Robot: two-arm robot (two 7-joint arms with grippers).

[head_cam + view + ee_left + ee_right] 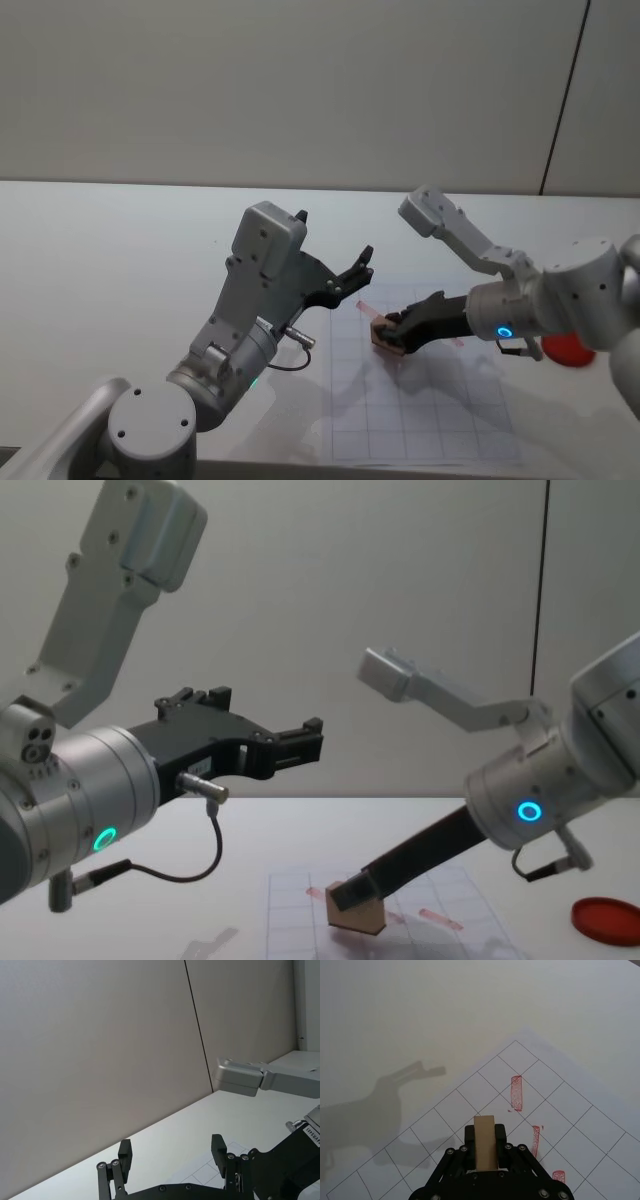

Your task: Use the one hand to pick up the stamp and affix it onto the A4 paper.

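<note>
Head view: a white table (120,230) stands before a grey wall. The left gripper (360,270) is raised near the centre, its fingers spread wide and holding nothing. The right gripper (392,336) reaches in from the right with its fingers closed on the stamp (379,338), over the far left part of the A4 paper (440,425). A round red ink pad (568,350) lies to the right of the paper.

Left wrist view: the left gripper (171,1152) has its fingers far apart and empty.

Right wrist view: the right gripper (485,1155) clamps the tan stamp (484,1135) between both fingers. Below it is the gridded A4 paper (570,1110), bearing three red stamp marks (516,1092).

Chest view: the left gripper (300,742) hangs high above the table, open. The right gripper (362,888) slopes down, holding the stamp (355,915) tilted and low over the A4 paper (295,910). Whether the stamp touches the paper cannot be told. The ink pad (605,920) sits at the far right.
</note>
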